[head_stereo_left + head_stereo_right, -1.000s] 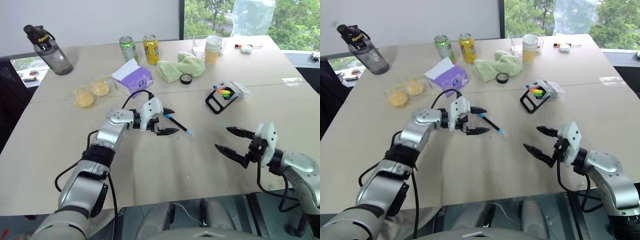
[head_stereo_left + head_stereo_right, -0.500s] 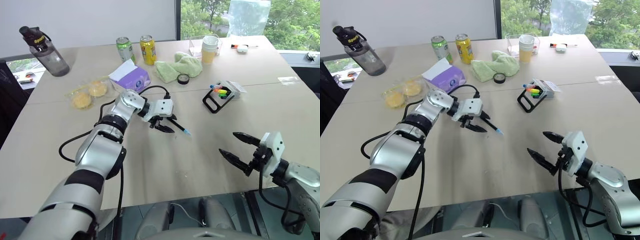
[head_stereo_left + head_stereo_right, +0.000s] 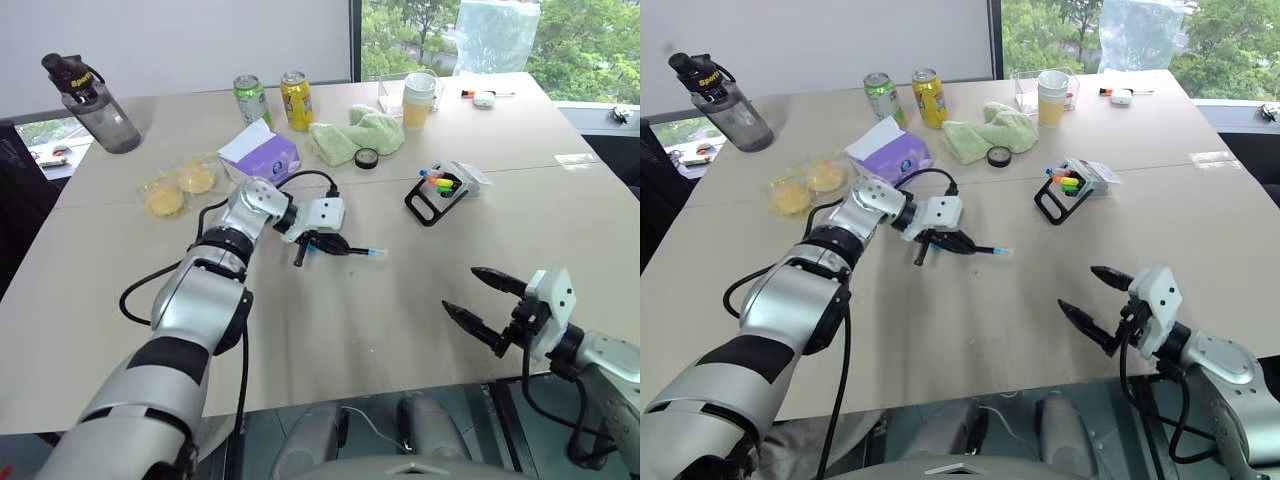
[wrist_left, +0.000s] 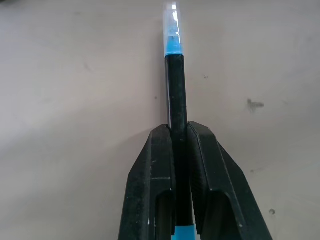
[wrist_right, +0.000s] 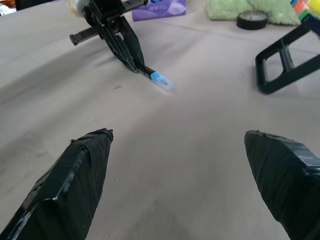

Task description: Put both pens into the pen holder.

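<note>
While the left end effector (image 3: 335,246) pinches the blue-ended pen (image 3: 352,250) mid-barrel — low over the bench (image 3: 330,330), well short of the pen holder (image 3: 440,195) — the right end effector (image 3: 487,304) waits spread wide, empty.

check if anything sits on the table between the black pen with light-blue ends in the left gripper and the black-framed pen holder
Nothing visible does. The left gripper is shut on the black pen with light-blue ends, and only bare beige table lies between its tip and the black-framed pen holder. The black tape roll and green cloth lie farther back, off that line.
</note>
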Tool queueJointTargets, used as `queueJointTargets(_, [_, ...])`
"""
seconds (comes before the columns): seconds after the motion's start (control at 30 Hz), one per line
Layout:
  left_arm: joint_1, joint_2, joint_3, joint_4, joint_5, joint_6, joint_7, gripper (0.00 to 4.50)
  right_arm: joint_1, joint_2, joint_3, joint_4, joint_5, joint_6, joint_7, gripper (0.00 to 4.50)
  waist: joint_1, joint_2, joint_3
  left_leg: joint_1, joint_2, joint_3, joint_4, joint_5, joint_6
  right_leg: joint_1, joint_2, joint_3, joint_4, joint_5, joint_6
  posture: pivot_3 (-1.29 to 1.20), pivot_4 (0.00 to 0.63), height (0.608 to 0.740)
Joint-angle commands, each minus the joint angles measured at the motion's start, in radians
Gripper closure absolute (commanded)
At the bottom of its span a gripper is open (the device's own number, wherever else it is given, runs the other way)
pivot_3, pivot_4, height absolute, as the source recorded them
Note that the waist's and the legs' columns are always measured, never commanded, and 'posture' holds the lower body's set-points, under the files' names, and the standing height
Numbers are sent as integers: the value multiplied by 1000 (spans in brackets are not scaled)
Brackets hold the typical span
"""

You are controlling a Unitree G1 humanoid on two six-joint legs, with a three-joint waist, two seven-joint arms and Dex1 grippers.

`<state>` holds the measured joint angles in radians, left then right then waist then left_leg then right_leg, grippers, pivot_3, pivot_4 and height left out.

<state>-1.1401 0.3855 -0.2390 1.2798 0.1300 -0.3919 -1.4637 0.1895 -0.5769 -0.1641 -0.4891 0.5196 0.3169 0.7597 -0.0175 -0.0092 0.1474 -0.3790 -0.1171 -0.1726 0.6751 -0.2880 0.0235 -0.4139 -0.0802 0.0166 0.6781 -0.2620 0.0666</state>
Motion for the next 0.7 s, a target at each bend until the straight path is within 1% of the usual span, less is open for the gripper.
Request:
queueJointTargets(0.03, [12, -1, 86, -58, -95, 72, -57, 4469, -49, 23, -6, 1, 50, 23, -17, 0, 1, 0, 0, 0, 0, 0, 0, 0, 0, 0, 0, 0, 0, 0, 0, 0, 150, 740])
queueJointTargets(0.13, [44, -6, 150, -162, -189, 201, -123, 4469, -119, 55, -13, 16, 112, 80, -47, 0, 1, -1, 1, -2, 0, -1, 0, 0, 0, -1, 0, -1, 0, 0, 0, 0, 150, 740])
queueJointTargets(0.23, [123, -18, 195, -394, -316, 415, -141, 4469, -189, 103, 7, 13, 187, 141, -79, 0, -2, -1, 1, -2, 0, -1, 1, 0, 0, -1, -1, 0, 0, 0, 0, 0, 150, 740])
queueJointTargets(0.3, [193, -35, 225, -599, -410, 593, -103, 4469, -247, 174, 30, 11, 242, 172, -125, 0, -3, -1, 1, -2, 1, -2, 1, 0, 0, -1, -5, 1, 0, 0, 0, 0, 150, 740])
queueJointTargets(0.37, [255, -52, 248, -776, -493, 738, -49, 4469, -314, 251, 55, 11, 298, 205, -183, 0, -8, 0, 1, -2, 1, -3, 0, 0, 0, -1, -5, 1, 0, 0, -1, 0, 150, 740])
queueJointTargets(0.47, [322, -79, 286, -966, -600, 901, 57, 4469, -408, 316, 101, 29, 313, 239, -217, 0, -16, 0, 1, -2, 1, -3, 1, 0, 0, -2, -6, 3, 0, 0, -1, 0, 150, 740])
queueJointTargets(0.5, [341, -87, 292, -1012, -625, 938, 89, 4469, -439, 334, 111, 44, 311, 241, -226, 0, -17, 0, 1, -2, 1, -3, 1, 0, 0, -2, -6, 3, 0, 0, -1, 0, 150, 740])
queueJointTargets(0.6, [394, -95, 277, -1111, -653, 978, 140, 4469, -527, 395, 117, 95, 329, 244, -259, 0, -21, 1, 0, -1, 1, -2, 1, 0, 0, -1, -6, 3, 0, 0, -1, 0, 150, 740])
queueJointTargets(0.7, [410, -92, 267, -1150, -670, 994, 177, 4469, -555, 410, 112, 116, 336, 238, -240, 0, -20, 1, 0, -1, 1, -2, 0, 0, -1, -2, -6, 3, 0, 0, -1, 0, 150, 740])
